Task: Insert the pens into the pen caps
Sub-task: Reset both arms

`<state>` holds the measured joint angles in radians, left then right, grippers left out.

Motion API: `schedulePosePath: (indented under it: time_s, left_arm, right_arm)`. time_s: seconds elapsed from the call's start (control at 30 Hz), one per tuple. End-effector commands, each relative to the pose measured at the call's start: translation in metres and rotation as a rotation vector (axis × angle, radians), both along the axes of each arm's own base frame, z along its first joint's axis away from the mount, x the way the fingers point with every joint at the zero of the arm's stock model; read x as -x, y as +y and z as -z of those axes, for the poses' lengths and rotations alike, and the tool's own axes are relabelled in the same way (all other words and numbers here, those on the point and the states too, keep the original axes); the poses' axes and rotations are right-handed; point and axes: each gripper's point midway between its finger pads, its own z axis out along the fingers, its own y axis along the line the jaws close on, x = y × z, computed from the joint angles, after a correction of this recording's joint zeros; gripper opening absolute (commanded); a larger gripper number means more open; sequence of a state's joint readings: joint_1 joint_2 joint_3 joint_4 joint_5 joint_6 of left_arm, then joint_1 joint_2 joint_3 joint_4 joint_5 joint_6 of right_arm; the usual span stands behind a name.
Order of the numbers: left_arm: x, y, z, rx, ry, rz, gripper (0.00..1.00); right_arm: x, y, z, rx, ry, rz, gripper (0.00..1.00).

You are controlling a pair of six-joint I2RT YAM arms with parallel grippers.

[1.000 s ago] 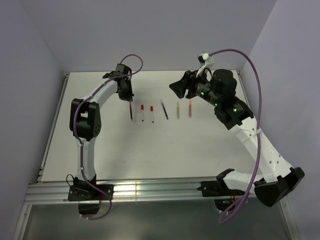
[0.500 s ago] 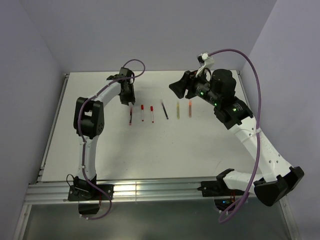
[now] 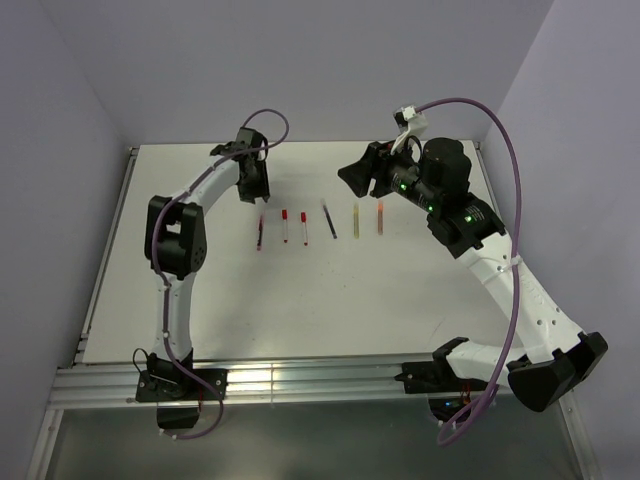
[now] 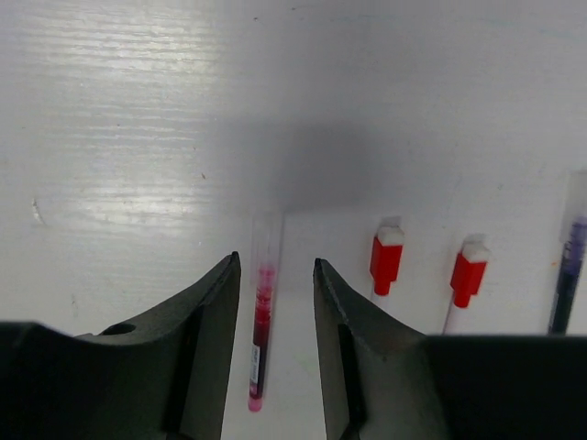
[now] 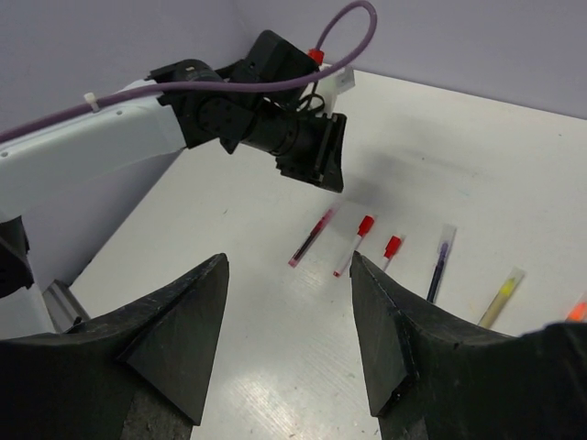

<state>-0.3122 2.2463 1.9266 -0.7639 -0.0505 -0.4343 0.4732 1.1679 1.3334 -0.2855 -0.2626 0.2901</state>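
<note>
Several pens lie in a row on the white table (image 3: 200, 300). From the left these are a dark red pen (image 3: 260, 233), two white pens with red pen caps (image 3: 284, 214) (image 3: 303, 216), a dark pen (image 3: 329, 218), an olive-yellow pen (image 3: 356, 217) and an orange pen (image 3: 380, 217). My left gripper (image 4: 275, 264) is open just above the table. Its jaws stand either side of the dark red pen (image 4: 260, 321), not touching it. A clear tube (image 4: 267, 234) covers that pen's far end. My right gripper (image 5: 289, 261) is open, empty and high above the row.
The red-capped pens (image 4: 386, 259) (image 4: 468, 275) lie close to the right of my left jaws. The left arm (image 5: 110, 137) reaches across the far left of the table. A purple cable (image 3: 500, 150) loops over the right arm. Walls enclose the table on three sides.
The dark red pen now lies slightly nearer the front than a second ago. My left gripper dipped toward it, then drew back a little. The right arm has not moved.
</note>
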Motion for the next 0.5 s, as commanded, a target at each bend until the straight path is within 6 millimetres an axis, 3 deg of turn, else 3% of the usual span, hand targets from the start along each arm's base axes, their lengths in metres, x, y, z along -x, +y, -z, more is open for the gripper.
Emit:
schedulePosePath:
  time_s: [0.0,0.03,0.17,0.2,0.3,0.33,0.37,0.4,0.43,0.47]
  left_arm:
    - [-0.006,-0.002,-0.097,0.046,-0.183,0.01,0.42]
    - [-0.001,0.0,-0.119,0.056,-0.223,0.012,0.42]
    - [0.019,0.007,-0.176,0.098,-0.348,0.004,0.43]
    - [0.032,0.009,-0.196,0.119,-0.387,0.009,0.43]
    - [0.053,-0.003,-0.218,0.205,-0.429,0.087,0.43]
    - [0.065,-0.003,-0.239,0.234,-0.475,0.106,0.43]
    - [0.072,-0.009,-0.237,0.266,-0.478,0.131,0.43]
    - [0.086,-0.009,-0.262,0.304,-0.547,0.149,0.43]
    - [0.093,-0.01,-0.269,0.323,-0.577,0.162,0.44]
    - [0.1,-0.011,-0.265,0.342,-0.592,0.178,0.44]
  right_arm:
    - [-0.002,-0.004,-0.016,-0.004,-0.048,0.017,0.64]
    - [-0.002,-0.004,-0.016,-0.005,-0.047,0.016,0.64]
    - [-0.002,-0.004,-0.017,-0.009,-0.047,0.015,0.67]
    - [-0.001,-0.004,-0.018,-0.014,-0.048,0.015,0.68]
    - [-0.004,-0.004,-0.017,-0.011,-0.047,0.021,0.72]
    - [-0.004,-0.004,-0.017,-0.01,-0.046,0.024,0.73]
    - [-0.006,-0.005,-0.016,-0.008,-0.044,0.033,0.77]
    - [-0.008,-0.008,-0.016,-0.004,-0.044,0.05,0.9]
    - [-0.009,-0.008,-0.016,-0.001,-0.042,0.056,0.98]
    - [-0.01,-0.009,-0.016,0.001,-0.04,0.062,1.0]
